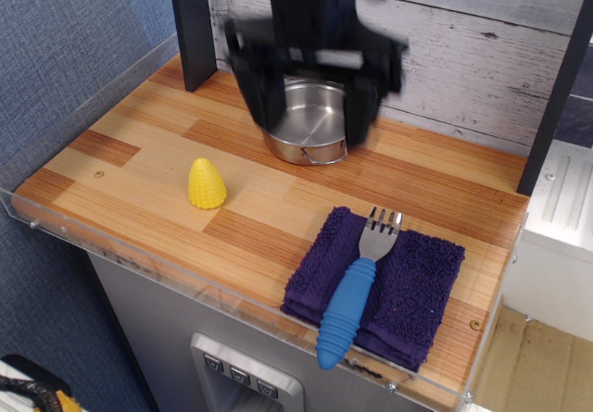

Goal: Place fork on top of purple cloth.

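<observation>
Fork (354,292) lies on purple cloth (417,287), handle end overhanging front edge. Looks light, stiff; ribbed handle = best grip spot. Tool (313,88) blurred above steel pan (310,125), fingers apart, empty.

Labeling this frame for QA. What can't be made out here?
- Gripper: motion-blurred, finger detail smeared; arm above cut off by the top edge.
- Steel pan: rim partly hidden behind the blurred fingers.
- Purple cloth: strip under the fork hidden.
</observation>
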Robot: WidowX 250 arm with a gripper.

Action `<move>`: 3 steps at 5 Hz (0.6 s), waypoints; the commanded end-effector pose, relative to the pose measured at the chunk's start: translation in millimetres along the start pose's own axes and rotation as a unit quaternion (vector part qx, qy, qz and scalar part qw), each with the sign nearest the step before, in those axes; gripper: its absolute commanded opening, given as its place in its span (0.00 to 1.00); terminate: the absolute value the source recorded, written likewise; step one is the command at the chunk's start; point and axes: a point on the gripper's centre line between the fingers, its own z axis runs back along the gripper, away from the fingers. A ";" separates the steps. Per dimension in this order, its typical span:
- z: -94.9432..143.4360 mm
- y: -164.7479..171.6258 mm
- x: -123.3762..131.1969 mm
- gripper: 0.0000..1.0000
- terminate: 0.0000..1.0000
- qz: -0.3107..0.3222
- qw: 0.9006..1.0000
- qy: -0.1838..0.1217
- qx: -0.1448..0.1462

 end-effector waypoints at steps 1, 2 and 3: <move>33.1 42.4 24.7 1.00 0.00 0.009 0.998 -0.057 0.012; 33.1 42.4 24.7 1.00 0.00 0.009 0.998 -0.057 0.012; 33.1 42.4 24.7 1.00 1.00 0.009 0.998 -0.057 0.012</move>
